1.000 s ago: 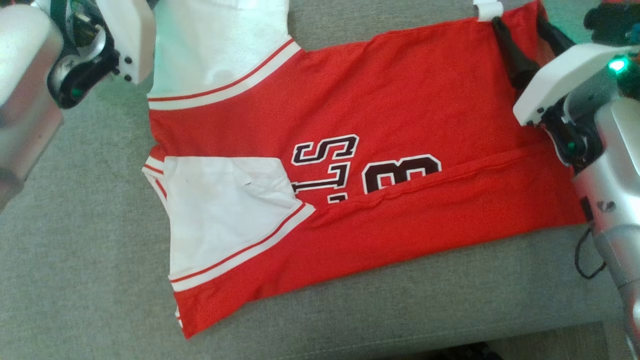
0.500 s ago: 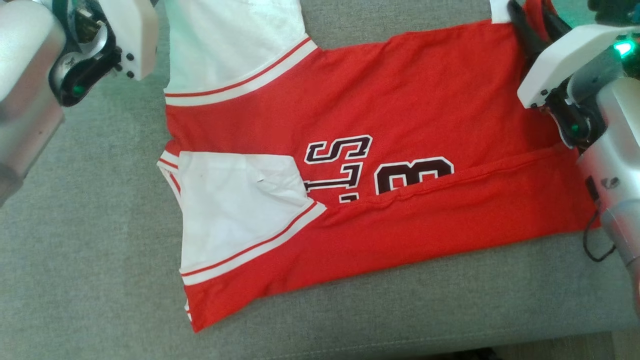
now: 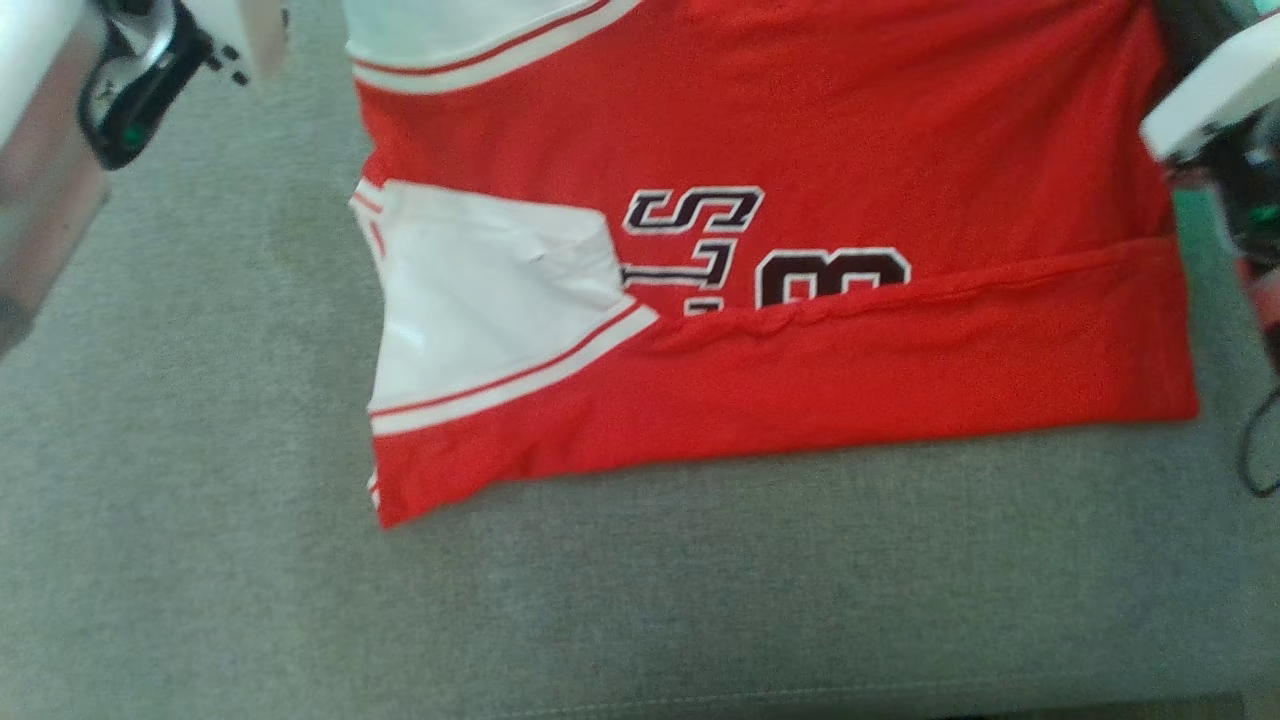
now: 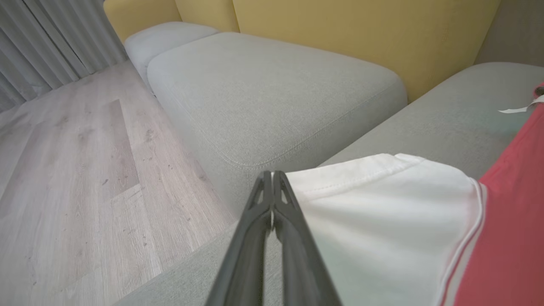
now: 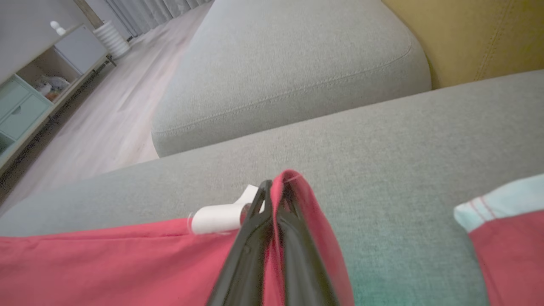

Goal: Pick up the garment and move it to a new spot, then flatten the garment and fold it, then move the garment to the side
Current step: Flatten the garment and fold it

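Progress:
- The garment lies spread chest-up on grey sofa seat, mostly flat. Pick-up and relocate look done, flattening approx done.
- Fold in progress, by my read: near long edge is turned up over the body as a red band, covering lower part of lettering and the "8". Near sleeve is tucked in on top.
- Far side not yet folded. Far sleeve is spread out.
- Left to do: fold far side in, prob. one more fold across, then shift to the side.

Grippers:
- Left gripper: fingers pressed together at hem corner of far sleeve; cloth looks caught between them.
- Right gripper: fingers clamped on a raised peak of red cloth at far hem corner, just beside a white tag.

Hidden / unclear:
- Head view is blurred; far edge of garment and both sets of fingertips are cut off at top.
- Collar not made out.
- How much sleeve cloth sits in the left pinch: can't tell, finger blocks it.
- Layers under the near fold are covered.
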Available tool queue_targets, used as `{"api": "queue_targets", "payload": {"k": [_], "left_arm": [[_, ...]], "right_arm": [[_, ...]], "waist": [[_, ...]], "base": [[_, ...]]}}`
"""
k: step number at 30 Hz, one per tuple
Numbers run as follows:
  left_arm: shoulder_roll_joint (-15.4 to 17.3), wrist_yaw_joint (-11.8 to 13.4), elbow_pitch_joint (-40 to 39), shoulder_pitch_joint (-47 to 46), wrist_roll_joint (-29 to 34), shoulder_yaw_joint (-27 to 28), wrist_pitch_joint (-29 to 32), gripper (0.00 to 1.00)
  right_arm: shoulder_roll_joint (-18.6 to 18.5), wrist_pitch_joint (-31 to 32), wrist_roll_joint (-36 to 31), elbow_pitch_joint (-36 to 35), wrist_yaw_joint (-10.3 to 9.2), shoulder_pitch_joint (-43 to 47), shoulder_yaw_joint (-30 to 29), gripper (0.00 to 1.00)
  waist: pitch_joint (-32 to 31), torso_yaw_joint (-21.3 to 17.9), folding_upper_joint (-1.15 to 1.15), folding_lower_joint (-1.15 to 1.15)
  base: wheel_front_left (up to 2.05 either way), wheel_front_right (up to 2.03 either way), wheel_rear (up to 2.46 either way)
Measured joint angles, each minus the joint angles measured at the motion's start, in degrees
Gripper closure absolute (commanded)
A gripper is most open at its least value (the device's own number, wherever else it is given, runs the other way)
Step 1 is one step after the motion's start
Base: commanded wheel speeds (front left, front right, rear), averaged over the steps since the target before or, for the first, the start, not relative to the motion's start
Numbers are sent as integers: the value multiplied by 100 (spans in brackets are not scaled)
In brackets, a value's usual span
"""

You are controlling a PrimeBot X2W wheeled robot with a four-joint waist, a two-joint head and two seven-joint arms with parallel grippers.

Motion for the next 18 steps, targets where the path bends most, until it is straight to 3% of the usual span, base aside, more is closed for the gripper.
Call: {"api": "queue_targets", "payload": {"k": [6, 18], "left_arm": [[-60, 0, -225, 69, -236, -109, -260, 100], [697, 42, -1486, 927, -305, -336, -559, 100]], "right_arm": [[-536, 298, 725, -660, 0, 414, -25, 100], [-1185, 337, 1094, -1607, 0, 1728, -236, 100]], "waist": [[-190, 231, 0, 0], [-338, 513, 0, 0]], "base": [[0, 0, 0], [0, 0, 0]]}}
